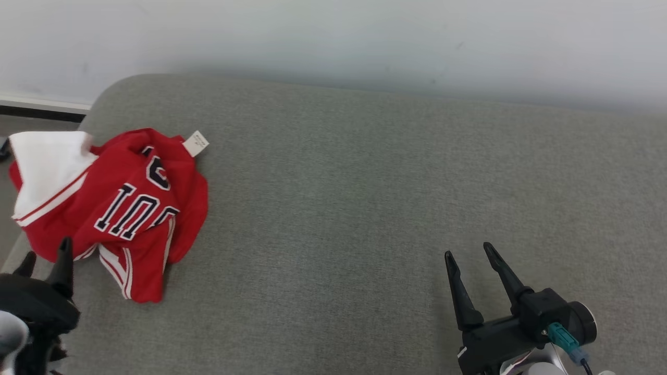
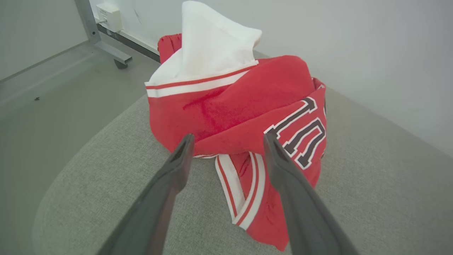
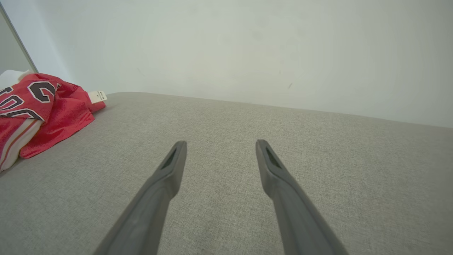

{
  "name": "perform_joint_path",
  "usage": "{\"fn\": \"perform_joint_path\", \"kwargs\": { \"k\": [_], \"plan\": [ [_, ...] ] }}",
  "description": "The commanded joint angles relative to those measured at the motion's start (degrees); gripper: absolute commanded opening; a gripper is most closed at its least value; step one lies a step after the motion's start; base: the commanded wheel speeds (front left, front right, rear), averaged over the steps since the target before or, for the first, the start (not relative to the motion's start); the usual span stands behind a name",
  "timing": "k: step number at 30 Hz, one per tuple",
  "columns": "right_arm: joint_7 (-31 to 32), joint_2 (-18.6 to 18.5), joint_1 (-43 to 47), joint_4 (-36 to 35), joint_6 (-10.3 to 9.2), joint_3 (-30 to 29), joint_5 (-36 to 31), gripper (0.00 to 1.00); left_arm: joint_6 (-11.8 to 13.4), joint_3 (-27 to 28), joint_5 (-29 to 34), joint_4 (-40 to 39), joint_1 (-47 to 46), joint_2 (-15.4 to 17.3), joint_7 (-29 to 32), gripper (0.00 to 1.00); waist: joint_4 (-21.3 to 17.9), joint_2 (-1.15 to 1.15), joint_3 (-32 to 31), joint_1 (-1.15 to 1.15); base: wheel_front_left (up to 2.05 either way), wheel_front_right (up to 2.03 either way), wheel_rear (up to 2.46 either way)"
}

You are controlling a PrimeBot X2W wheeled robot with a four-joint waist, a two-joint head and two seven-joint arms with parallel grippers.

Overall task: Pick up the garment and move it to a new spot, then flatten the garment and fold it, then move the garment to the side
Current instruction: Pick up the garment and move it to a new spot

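Note:
The garment [image 1: 120, 203] is a crumpled red jersey with dark numerals, white trim and a white panel, heaped at the left end of a grey cushioned surface [image 1: 365, 208]. A white tag [image 1: 196, 142] sticks out at its far side. My left gripper [image 1: 46, 256] sits open at the heap's near-left edge; in the left wrist view its fingertips [image 2: 226, 140] frame the garment [image 2: 240, 106] just ahead, with nothing held. My right gripper [image 1: 469, 253] stands open over bare cushion at the lower right, far from the garment [image 3: 39, 106], its fingers [image 3: 177, 156] apart and empty.
A pale wall [image 1: 365, 41] runs behind the cushion. Off the cushion's left end lies grey floor [image 2: 42, 106] with a metal frame leg on a caster [image 2: 109, 53] and a white box [image 2: 109, 16] at the wall's base.

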Motion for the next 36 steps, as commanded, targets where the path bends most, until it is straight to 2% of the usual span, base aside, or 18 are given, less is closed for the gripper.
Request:
{"fn": "perform_joint_path", "kwargs": {
  "k": [1, 7, 15, 19, 27, 30, 31, 32, 36],
  "plan": [
    [-0.2, -0.1, -0.7, -0.1, -0.1, 0.1, 0.2, 1.0, -0.1, 0.3, -1.3, -0.8, -1.1, 1.1, 1.6, 1.0, -5.4, -0.01, 4.8, -0.02, 0.0, 0.0, 0.0],
    [-0.5, -0.1, -2.1, -0.2, -0.1, 1.3, 1.7, 1.0, 0.3, 4.0, -10.5, -4.3, -1.8, 7.2, 16.9, 1.0, -10.2, -0.01, 7.9, -0.02, 0.0, 0.0, 0.0],
    [-0.5, -0.1, -4.0, -1.3, -0.1, 2.4, 3.6, 1.0, 5.1, 9.2, -16.4, -11.1, -0.1, 13.0, 29.5, 1.0, -15.4, -0.01, 11.0, -0.02, 0.0, 0.0, 0.0],
    [-0.5, -0.1, -4.4, -2.2, -0.1, 2.5, 4.0, 1.0, 6.2, 10.0, -17.7, -13.2, 0.6, 14.4, 33.0, 1.0, -17.3, -0.01, 12.1, -0.02, 0.0, 0.0, 0.0],
    [-0.5, -0.1, -4.3, -2.9, -0.1, 2.2, 4.3, 1.0, 5.5, 8.7, -16.5, -10.9, 1.6, 15.9, 34.1, 1.0, -18.5, -0.01, 12.7, -0.02, 0.0, 0.0, 0.0],
    [-0.5, -0.1, -4.3, -2.9, -0.1, 1.9, 4.2, 1.0, 6.0, 7.7, -15.5, -10.4, 2.2, 16.3, 35.1, 1.0, -18.2, -0.01, 12.4, -0.02, 0.0, 0.0, 0.0],
    [-0.5, -0.1, -4.3, -2.7, -0.1, 1.9, 4.2, 1.0, 6.0, 7.4, -15.4, -10.5, 2.1, 16.2, 35.3, 0.59, -18.1, -0.01, 12.3, -0.02, 0.0, 0.0, 0.0],
    [-0.5, -0.1, -4.4, -2.7, -0.1, 1.9, 4.2, 1.0, 6.1, 7.2, -14.8, -10.7, 2.3, 16.4, 34.8, 0.0, -18.0, -0.01, 12.2, -0.02, 0.0, 0.0, 0.0],
    [-0.5, -0.1, -4.4, -2.6, -0.1, 1.9, 4.5, 1.0, 6.1, 7.4, -14.8, -11.9, 3.3, 16.1, 33.9, 0.0, -17.4, -0.01, 11.5, -0.02, 0.0, 0.0, 0.0]
  ]
}}
